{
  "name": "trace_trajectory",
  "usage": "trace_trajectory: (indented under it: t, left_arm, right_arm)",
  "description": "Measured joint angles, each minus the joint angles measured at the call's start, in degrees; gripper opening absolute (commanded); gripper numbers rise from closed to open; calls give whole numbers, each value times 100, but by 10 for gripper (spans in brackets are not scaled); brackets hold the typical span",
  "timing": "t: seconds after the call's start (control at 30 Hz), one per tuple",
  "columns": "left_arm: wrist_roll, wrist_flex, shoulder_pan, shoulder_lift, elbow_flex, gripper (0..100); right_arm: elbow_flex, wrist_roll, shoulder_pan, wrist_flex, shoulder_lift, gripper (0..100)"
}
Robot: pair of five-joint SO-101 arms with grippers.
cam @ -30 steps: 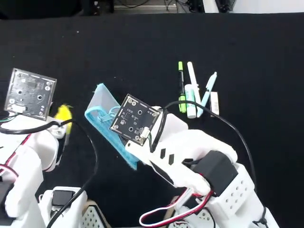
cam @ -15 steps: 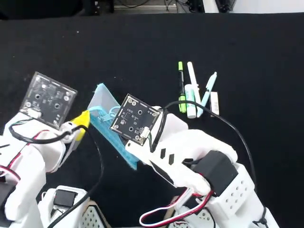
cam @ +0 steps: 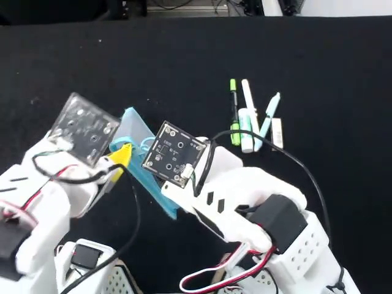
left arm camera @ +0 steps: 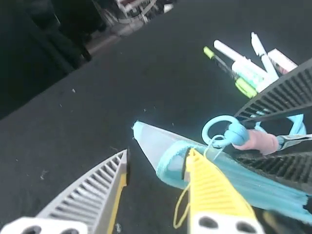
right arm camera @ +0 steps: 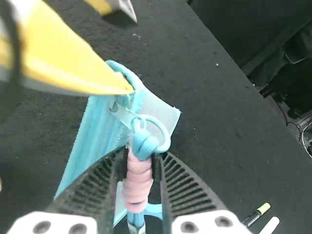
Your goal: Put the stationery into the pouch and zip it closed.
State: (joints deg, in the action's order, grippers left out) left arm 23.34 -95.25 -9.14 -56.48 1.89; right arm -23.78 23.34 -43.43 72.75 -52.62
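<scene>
Right gripper [right arm camera: 141, 158] is clamped tight on the zipper pull [right arm camera: 139, 178], the pink-and-blue cord tag with the ring, and nothing else is in it

Left gripper [left arm camera: 158, 157] is part open with nothing held. Its yellow finger [left arm camera: 209, 190] touches the blue pouch [left arm camera: 161, 151] at the slider end, and the grey one sits over the black table [left arm camera: 97, 97] just beside the pouch corner. So you have both arms on the pouch and none on the pens

Geometry that matters:
- Pouch [cam: 136, 131] lies diagonally in the high view. One corner points away from the arms, and the rest runs back under the right arm
- Stationery [cam: 248, 119] is a cluster of pens and markers plus one small flat piece, on the table well apart from the pouch and on the right arm's far side
- Pen axes run roughly away from the robot, close to parallel and touching each other

Right arm is clearly nearer the pens, but it's the one tied up on the pull. I can't tell how far the zip is open. My read is you're at the opening step, with no item inside yet that I can see. Left would need to pinch that pouch end as the anchor before you drag the pull along the long axis
</scene>
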Motion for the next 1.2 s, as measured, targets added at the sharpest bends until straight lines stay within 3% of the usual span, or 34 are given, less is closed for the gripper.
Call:
trace_trajectory:
  t: [0.23,0.37,0.43,0.67,0.93,1.2]
  left_arm:
    - [9,229,9,-18,352,186]
    - [9,229,9,-18,352,16]
    - [-44,229,-18,-18,360,55]
    - [-897,229,-26,35,369,30]
    - [-1011,229,299,26,378,30]
    - [-1011,229,1301,53,431,30]
  right_arm:
    - [-176,-9,0,0,-88,11]
    - [-211,0,0,0,-88,11]
    - [-220,0,0,0,-35,11]
    - [-255,9,0,0,-404,11]
    - [-730,9,26,211,-1415,11]
    - [-782,9,1547,123,-1512,11]
